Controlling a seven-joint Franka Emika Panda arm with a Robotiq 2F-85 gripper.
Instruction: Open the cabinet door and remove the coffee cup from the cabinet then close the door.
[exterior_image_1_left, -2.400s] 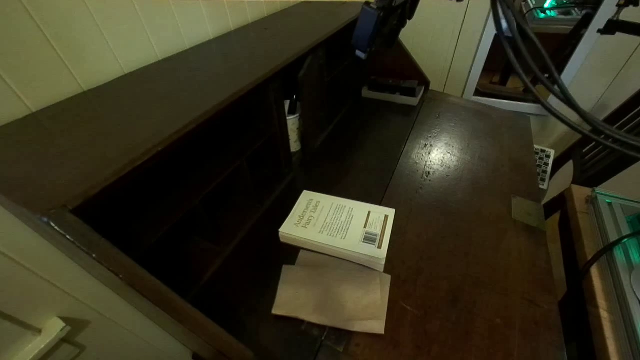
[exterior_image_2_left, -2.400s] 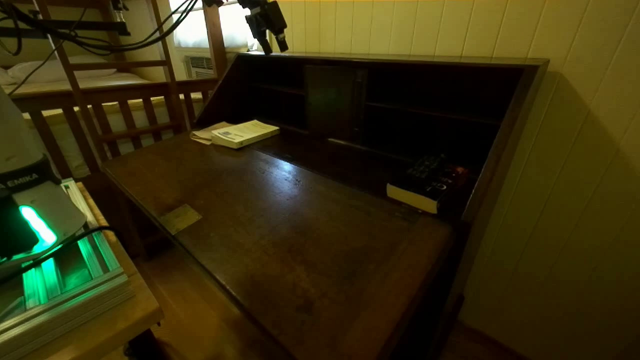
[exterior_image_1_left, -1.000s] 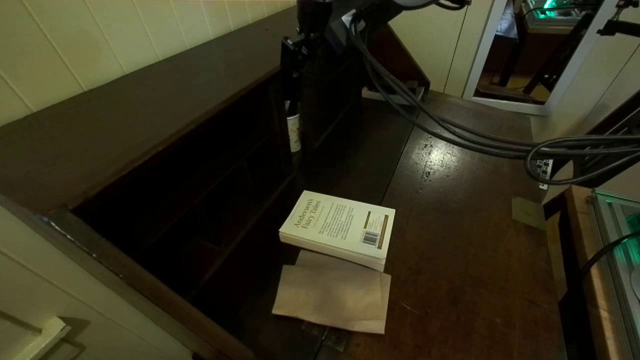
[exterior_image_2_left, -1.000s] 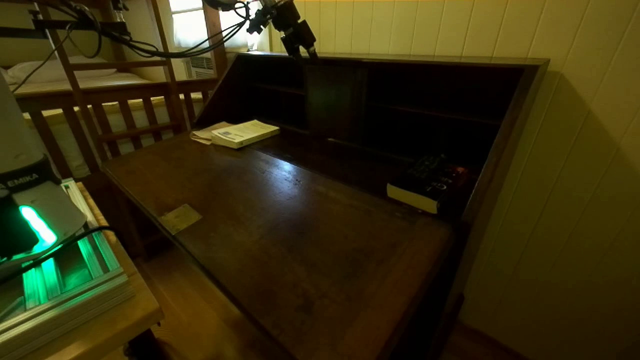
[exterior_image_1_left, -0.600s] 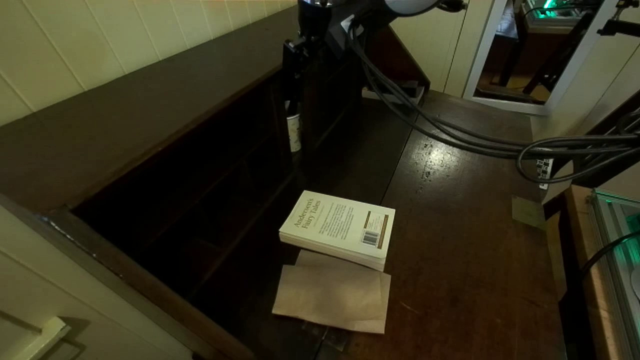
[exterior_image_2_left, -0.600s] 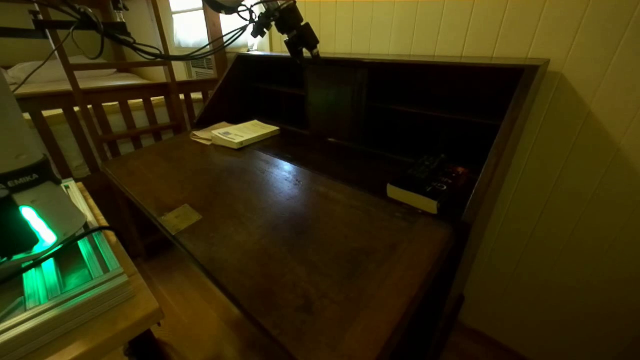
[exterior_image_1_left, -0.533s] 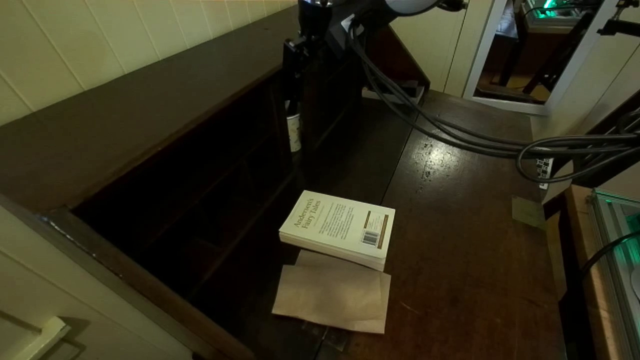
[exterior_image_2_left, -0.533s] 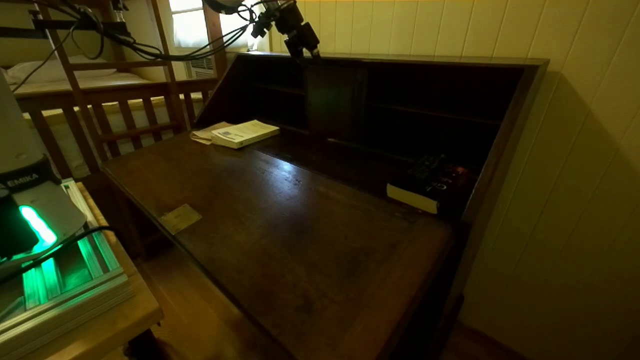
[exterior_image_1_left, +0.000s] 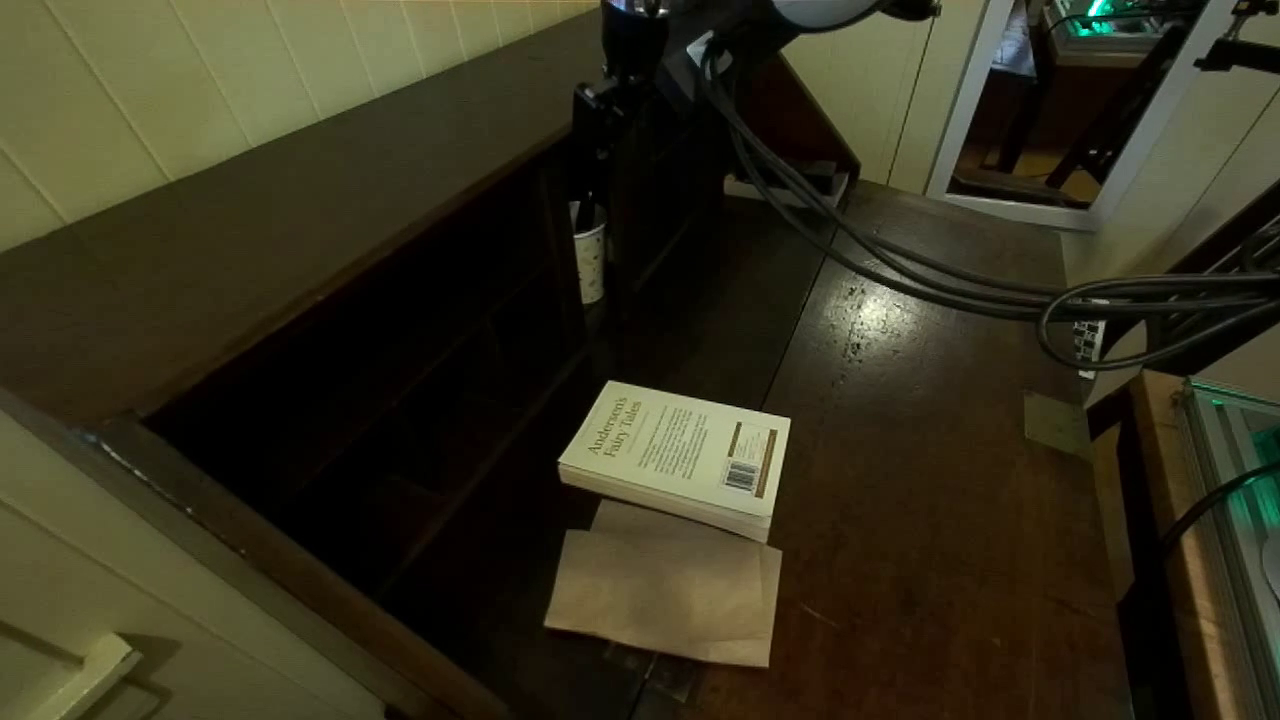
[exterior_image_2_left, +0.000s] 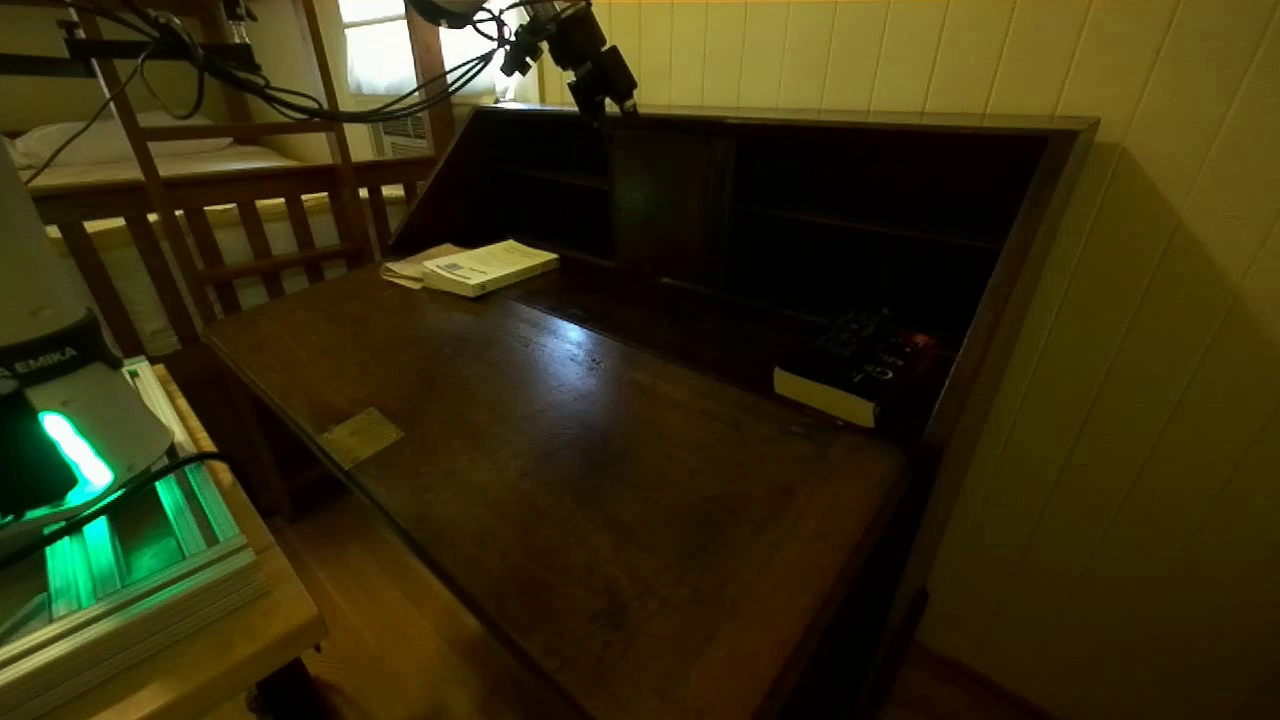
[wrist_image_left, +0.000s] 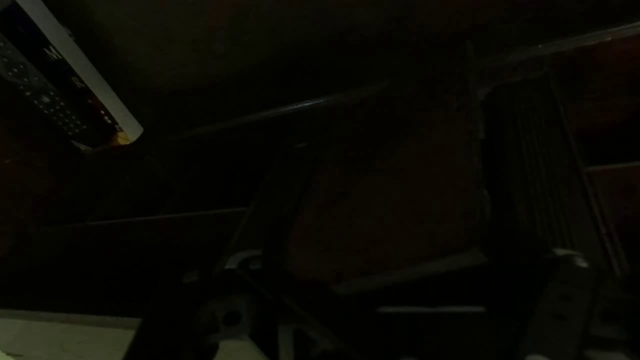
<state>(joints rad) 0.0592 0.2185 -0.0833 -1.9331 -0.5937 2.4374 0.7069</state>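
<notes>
The dark brown cabinet (exterior_image_1_left: 380, 150) has divided shelf compartments. Its narrow door (exterior_image_1_left: 640, 200) stands partly open; it shows faintly in an exterior view (exterior_image_2_left: 665, 195). The white coffee cup (exterior_image_1_left: 591, 268), with a dark stick in it, stands in the compartment beside the door's edge. My gripper (exterior_image_1_left: 590, 150) is at the top of the door, above the cup; it also shows in an exterior view (exterior_image_2_left: 612, 108). In the wrist view my gripper (wrist_image_left: 405, 120) has its fingers apart with a dark reddish panel between or behind them. It is too dark to tell any contact. The cup is out of the wrist view.
A white book (exterior_image_1_left: 680, 450) lies on the desk surface (exterior_image_1_left: 920, 480) beside brown paper (exterior_image_1_left: 665, 590). A thick black book (exterior_image_2_left: 850, 370) lies at the cabinet's far end and also shows in the wrist view (wrist_image_left: 70, 80). Cables (exterior_image_1_left: 930, 285) hang over the desk.
My gripper came over to the door from higher up. In the last half second it and the door's edge shifted slightly, and slightly more of the cup shows.
</notes>
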